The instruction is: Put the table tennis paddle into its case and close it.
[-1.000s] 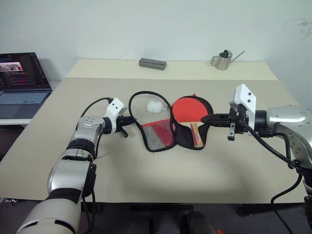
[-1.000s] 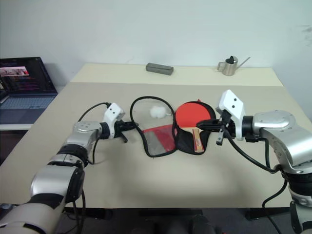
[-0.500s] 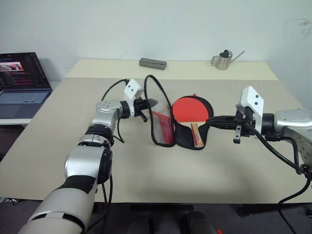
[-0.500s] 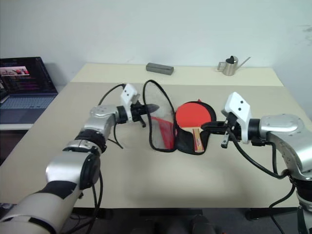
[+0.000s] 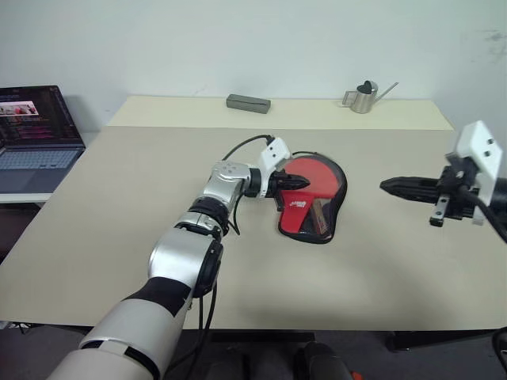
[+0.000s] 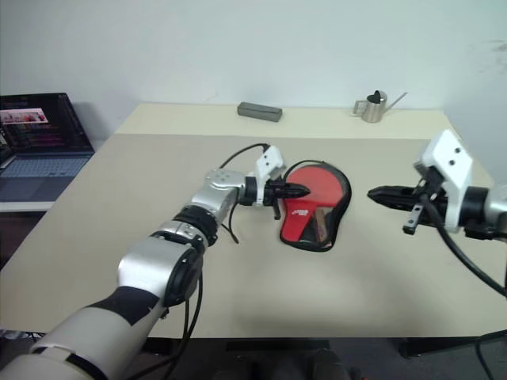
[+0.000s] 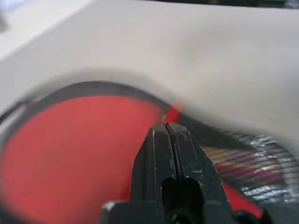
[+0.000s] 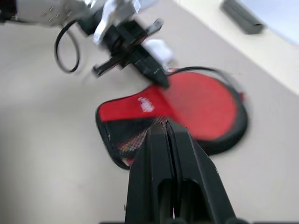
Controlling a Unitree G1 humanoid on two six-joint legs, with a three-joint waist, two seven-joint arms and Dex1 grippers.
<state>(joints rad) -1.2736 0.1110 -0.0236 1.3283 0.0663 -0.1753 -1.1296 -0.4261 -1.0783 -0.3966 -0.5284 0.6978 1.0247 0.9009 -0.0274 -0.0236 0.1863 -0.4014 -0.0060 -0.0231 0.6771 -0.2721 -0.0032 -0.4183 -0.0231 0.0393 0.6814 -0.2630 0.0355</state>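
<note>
The step in hand looks like folding the case's red flap over the paddle — the cover now lies across the lower part of the pouch at the centre of the frame, its white logo and mesh pocket facing up. Through the mesh the striped handle of the table tennis paddle shows, so the paddle sits inside the case.

The left gripper reaches in from the left with its fingers pressed together; its tip is at the case's upper left edge, over the red face, though whether it pinches the flap's edge I cannot tell.

The right gripper hangs at the right of the frame, well apart from the case, clenched on nothing.

Next, I judge, the flap needs settling flat and the zipper pull must be found and drawn round the black edge — likely with the right gripper steadying the pouch.
</note>
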